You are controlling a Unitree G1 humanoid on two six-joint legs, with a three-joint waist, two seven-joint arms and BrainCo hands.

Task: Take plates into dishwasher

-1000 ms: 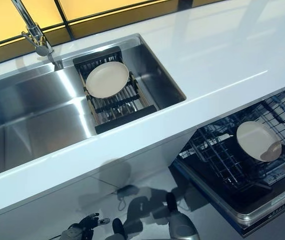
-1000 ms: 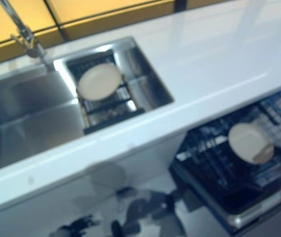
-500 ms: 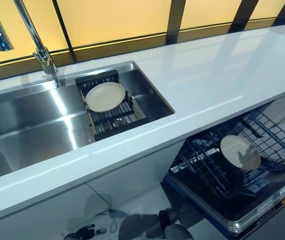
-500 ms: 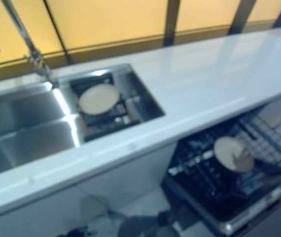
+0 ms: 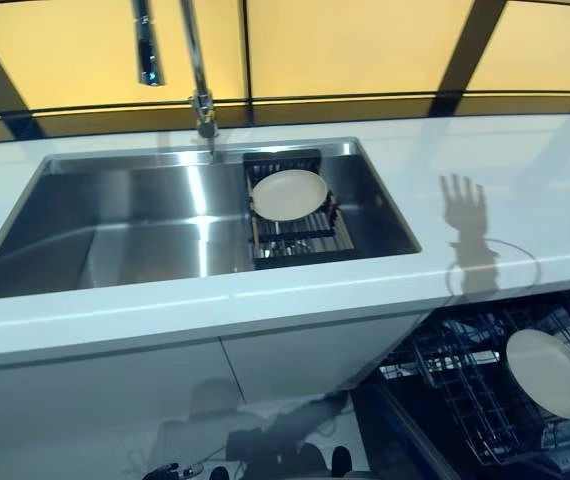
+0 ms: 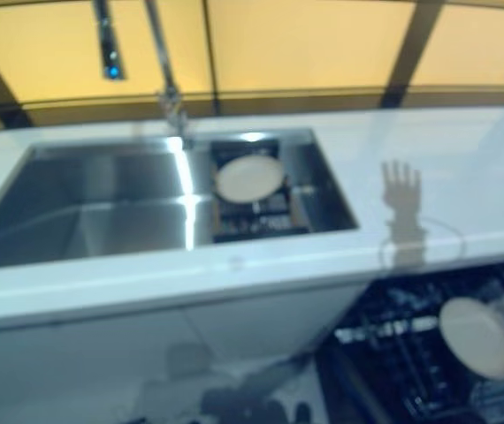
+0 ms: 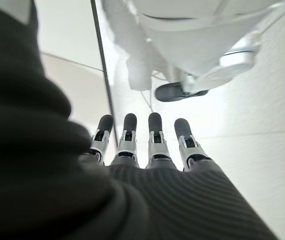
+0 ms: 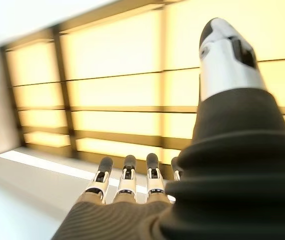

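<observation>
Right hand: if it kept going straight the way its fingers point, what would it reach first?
Judging from its wrist view, the right hand is open and holds nothing, with straight fingers aimed over the white counter toward the yellow panels. Nothing else shows in that line, so probably those panels, though depth is unclear.

A glossy white counter [image 5: 525, 190] runs wall to wall, a brushed steel sink [image 5: 135, 215] sunk into it — chrome tap [image 5: 197, 70] behind. Amber-lit panels [image 5: 345, 45] between dark bars [image 5: 462, 55] back it; white cabinet fronts [image 5: 95, 400] below.
</observation>
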